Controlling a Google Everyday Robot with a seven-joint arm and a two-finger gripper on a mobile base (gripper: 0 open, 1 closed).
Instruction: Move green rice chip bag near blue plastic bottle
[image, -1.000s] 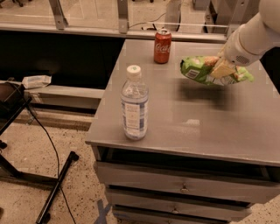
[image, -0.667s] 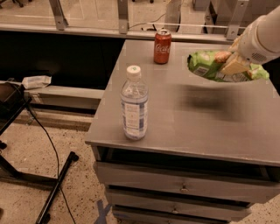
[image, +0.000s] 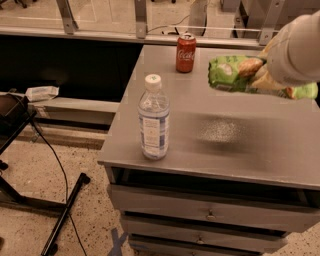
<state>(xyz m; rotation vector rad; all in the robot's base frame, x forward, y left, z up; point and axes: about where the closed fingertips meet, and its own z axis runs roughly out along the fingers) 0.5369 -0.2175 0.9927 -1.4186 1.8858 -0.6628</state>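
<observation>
The green rice chip bag (image: 227, 74) hangs in the air above the right half of the grey table (image: 225, 145), held flat. My gripper (image: 260, 75) comes in from the upper right and is shut on the bag's right part; the bag's far end shows below my white arm. The blue plastic bottle (image: 153, 117), clear with a white cap and pale blue label, stands upright near the table's front left corner, well to the left of and below the bag.
A red soda can (image: 185, 53) stands upright at the table's back edge, left of the bag. Drawers (image: 210, 215) sit below the tabletop. On the floor at left are a black stand leg (image: 65, 215) and a cable.
The gripper has carried the green bag higher and slightly right. The bottle and can have not moved.
</observation>
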